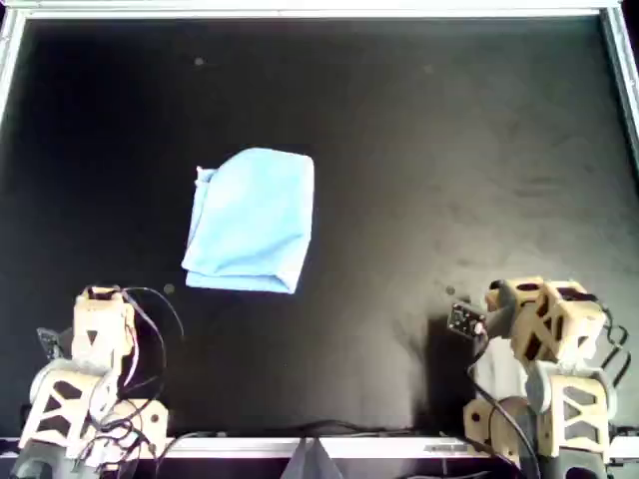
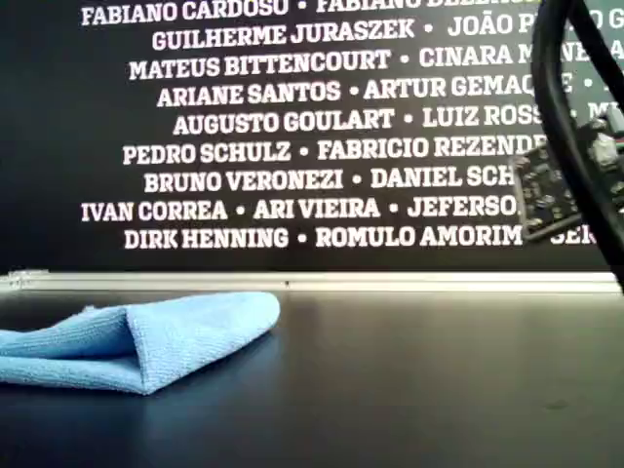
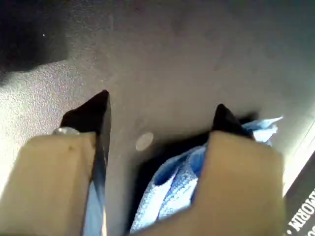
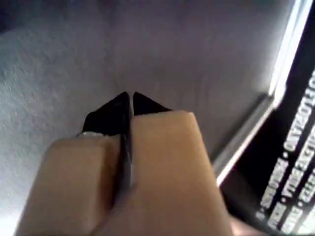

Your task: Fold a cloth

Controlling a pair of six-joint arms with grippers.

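Fingers of the left gripper are spread apart and those of the right gripper pressed together, both empty, while the folded light-blue cloth lies left of centre in the overhead view on the black desk.

A light-blue cloth lies folded into a compact, roughly rectangular bundle on the black table, toward ten o'clock from the middle of the overhead view. Its layered edges show at the six o'clock end; the twelve o'clock end is rounded. Nothing touches it.
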